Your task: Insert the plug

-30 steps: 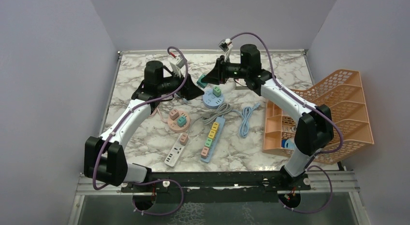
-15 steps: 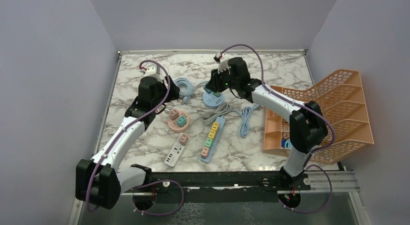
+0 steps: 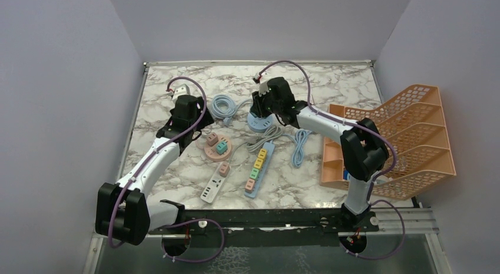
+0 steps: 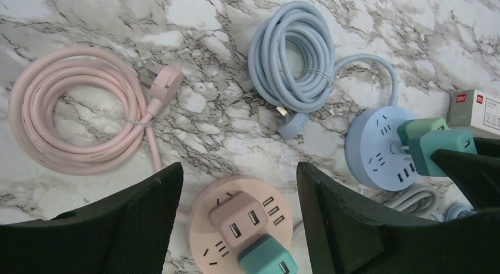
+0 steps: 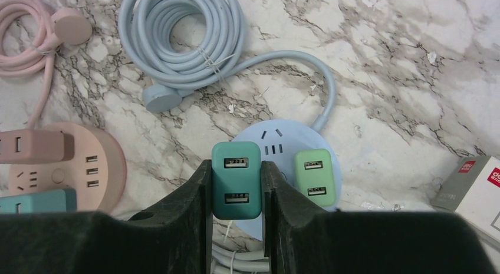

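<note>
My right gripper (image 5: 236, 182) is shut on a dark teal USB plug adapter (image 5: 236, 168), held upright over the left part of the round blue socket hub (image 5: 277, 138). I cannot tell whether its prongs are in the hub. A light green adapter (image 5: 314, 175) sits plugged in the hub beside it. In the top view the right gripper (image 3: 260, 109) is at the hub (image 3: 257, 124). My left gripper (image 4: 239, 174) is open and empty above a round pink socket hub (image 4: 207, 250), which carries a pink adapter (image 4: 239, 218) and a teal adapter (image 4: 265, 259).
A coiled pink cable (image 4: 76, 109) and a coiled blue cable (image 4: 295, 56) lie behind the hubs. A white box (image 4: 477, 109) lies right of the blue hub. A multicoloured power strip (image 3: 258, 165), a white power strip (image 3: 213, 187) and an orange rack (image 3: 407, 138) stand nearer.
The right gripper has come down and nearer with the teal plug, onto the blue hub. The left arm has moved left to above the pink hub.
</note>
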Tool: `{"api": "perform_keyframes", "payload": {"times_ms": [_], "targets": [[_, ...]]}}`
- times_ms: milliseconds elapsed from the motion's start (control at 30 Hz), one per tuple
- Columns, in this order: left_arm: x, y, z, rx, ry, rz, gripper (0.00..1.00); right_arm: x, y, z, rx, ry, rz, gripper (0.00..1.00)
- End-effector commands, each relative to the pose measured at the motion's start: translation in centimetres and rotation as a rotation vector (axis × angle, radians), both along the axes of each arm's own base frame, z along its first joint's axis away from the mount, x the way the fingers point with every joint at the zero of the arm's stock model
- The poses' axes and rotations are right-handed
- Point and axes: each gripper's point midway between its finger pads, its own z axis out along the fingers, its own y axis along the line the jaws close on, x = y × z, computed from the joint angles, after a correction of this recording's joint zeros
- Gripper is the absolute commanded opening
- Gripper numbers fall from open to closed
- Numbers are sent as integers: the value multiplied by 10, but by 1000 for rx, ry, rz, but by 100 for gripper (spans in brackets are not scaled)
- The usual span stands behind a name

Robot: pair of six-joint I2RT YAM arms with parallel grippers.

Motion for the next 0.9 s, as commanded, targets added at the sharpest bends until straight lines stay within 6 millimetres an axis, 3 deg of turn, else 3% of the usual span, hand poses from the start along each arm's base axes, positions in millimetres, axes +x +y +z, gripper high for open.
{"api": "perform_keyframes", "payload": {"times_ms": [0,400,867], "targets": [[8,3,13,-17,-23,38,72,11,1,-9,-43,-52,-37,1],[18,-11,7,-76,22,-15,72,0,-1,-43,-120,-27,21,1],[21,-6,7,-66,16,-5,72,-15,-16,-81,-213,40,47,1]]}}
